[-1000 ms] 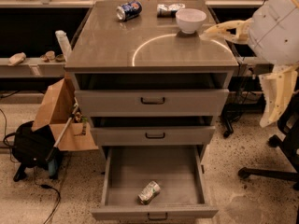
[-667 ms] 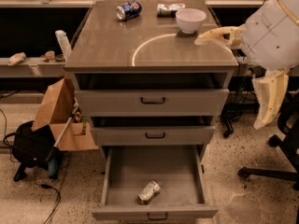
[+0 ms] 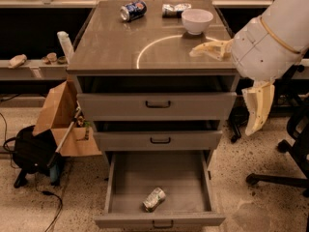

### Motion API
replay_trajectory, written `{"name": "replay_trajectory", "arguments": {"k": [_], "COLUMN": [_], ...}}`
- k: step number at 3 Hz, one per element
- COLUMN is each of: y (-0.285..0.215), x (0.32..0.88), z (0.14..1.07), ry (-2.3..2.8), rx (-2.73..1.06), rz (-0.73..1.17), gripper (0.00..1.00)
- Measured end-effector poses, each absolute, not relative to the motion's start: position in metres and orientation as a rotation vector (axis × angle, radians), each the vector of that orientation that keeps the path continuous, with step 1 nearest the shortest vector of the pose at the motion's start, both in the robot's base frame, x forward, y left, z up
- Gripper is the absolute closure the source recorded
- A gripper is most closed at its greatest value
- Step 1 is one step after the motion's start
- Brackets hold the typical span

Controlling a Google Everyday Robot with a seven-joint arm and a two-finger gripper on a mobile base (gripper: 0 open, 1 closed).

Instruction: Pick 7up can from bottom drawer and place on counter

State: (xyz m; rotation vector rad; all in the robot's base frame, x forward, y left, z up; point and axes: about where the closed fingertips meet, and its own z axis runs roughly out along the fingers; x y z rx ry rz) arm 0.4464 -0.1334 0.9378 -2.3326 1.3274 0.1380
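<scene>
Camera view, the only one. The gripper point(image 3: 222, 92) is up at counter height, at the right edge of the counter point(image 3: 116, 47) near its front right corner. One pale finger point(image 3: 211, 48) reaches left over the counter top, the other hangs down past the right edge beside the drawer fronts. The two are spread wide, so the claw is released and holds nothing.

The 7up can point(image 3: 154, 199) lies on its side on the floor of the bottom drawer point(image 3: 159, 170), which is pulled out. It is about mid-width, near the drawer's front wall, touching neither side wall. Its long axis runs diagonally, low end toward front-left, high end toward back-right.

Key relation: the can is well below the claw and to its left, out past the counter's front edge. The two upper drawers sit between them in height, so the reach likely has to come forward and down into the open drawer. There is a single arm, so no choice of side. The jaws would probably need to turn to close across the diagonal axis.

On the counter near the back edge: blue can point(image 3: 133, 10), foil packet point(image 3: 175, 9), white bowl point(image 3: 197, 20) toward the back right. Pale arc mark point(image 3: 159, 43) mid-counter. Front left of the top looks bare for the placing.
</scene>
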Motion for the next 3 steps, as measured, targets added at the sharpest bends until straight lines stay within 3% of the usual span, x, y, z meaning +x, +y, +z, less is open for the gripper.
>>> {"name": "replay_trajectory", "arguments": {"k": [3], "y": [-0.11], "x": [0.457], "z": [0.872], "ry": [1.433], "rx": [-2.33], "rz": [0.173], "gripper": [0.0]}}
